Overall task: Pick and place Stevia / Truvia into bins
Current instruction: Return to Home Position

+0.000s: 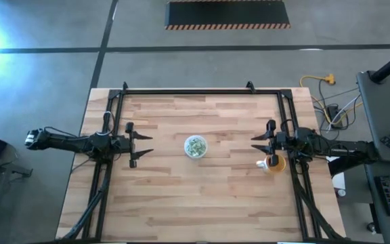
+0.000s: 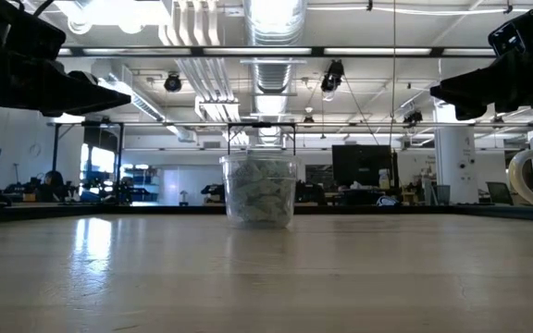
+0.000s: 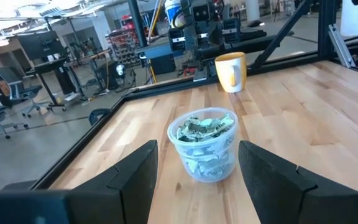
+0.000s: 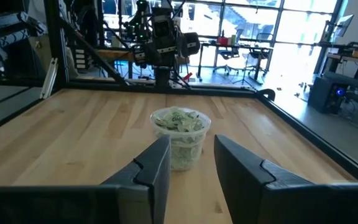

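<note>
A small translucent cup (image 1: 196,146) stands upright on its base at the middle of the wooden table, filled with green and white Stevia / Truvia packets (image 3: 204,127). It also shows in the low view as the cup (image 2: 260,191) and in the right wrist view as the cup (image 4: 180,137). My left gripper (image 1: 147,144) hovers open to the cup's left, pointing level at it, with nothing between its fingers. My right gripper (image 1: 253,144) hovers open to the cup's right, also pointing level at it and holding nothing. Both are well clear of the cup.
An orange mug (image 1: 274,163) stands on the table under the right arm, near the right edge. A black metal frame (image 1: 195,90) runs along the table's far edge and both sides. Bare wood lies all around the cup.
</note>
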Robot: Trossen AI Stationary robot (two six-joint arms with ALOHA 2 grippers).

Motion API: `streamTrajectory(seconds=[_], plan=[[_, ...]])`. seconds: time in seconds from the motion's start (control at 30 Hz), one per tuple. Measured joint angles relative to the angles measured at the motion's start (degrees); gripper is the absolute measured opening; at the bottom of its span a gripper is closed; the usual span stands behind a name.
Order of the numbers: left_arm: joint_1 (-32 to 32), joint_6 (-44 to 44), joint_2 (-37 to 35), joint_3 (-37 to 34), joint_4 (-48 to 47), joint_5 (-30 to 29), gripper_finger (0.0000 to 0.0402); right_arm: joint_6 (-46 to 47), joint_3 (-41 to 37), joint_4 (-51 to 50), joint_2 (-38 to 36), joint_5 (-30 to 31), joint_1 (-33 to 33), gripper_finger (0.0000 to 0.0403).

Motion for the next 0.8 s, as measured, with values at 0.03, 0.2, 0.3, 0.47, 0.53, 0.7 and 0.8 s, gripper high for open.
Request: streamTrajectory(seconds=[0.03,0.2,0.3,0.47,0.53,0.7,0.8], plan=[[0.0,0.0,0.1,0.0,0.0,0.0,0.0208,0.1,0.0,0.0,0.0,0.0,0.0,0.0113],[0.0,0.0,0.7,0.0,-0.1,0.0,0.0208,0.1,0.0,0.0,0.0,0.0,0.0,0.0109],[0.0,0.0,0.9,0.0,0.0,0.0,0.0208,-0.1,0.0,0.0,0.0,0.0,0.0,0.0111],[0.0,0.0,1.2,0.0,0.0,0.0,0.0208,0.0,0.0,0.0,0.0,0.0,0.0,0.0114],[0.0,0.0,1.2,0.0,0.0,-0.1,0.0208,0.1,0.0,0.0,0.0,0.0,0.0,0.0113],[0.0,0.0,1.2,0.0,0.0,-0.1,0.0208,-0.1,0.0,0.0,0.0,0.0,0.0,0.0107],[0.0,0.0,1.2,0.0,0.0,-0.1,0.0208,-0.1,0.0,0.0,0.0,0.0,0.0,0.0104]])
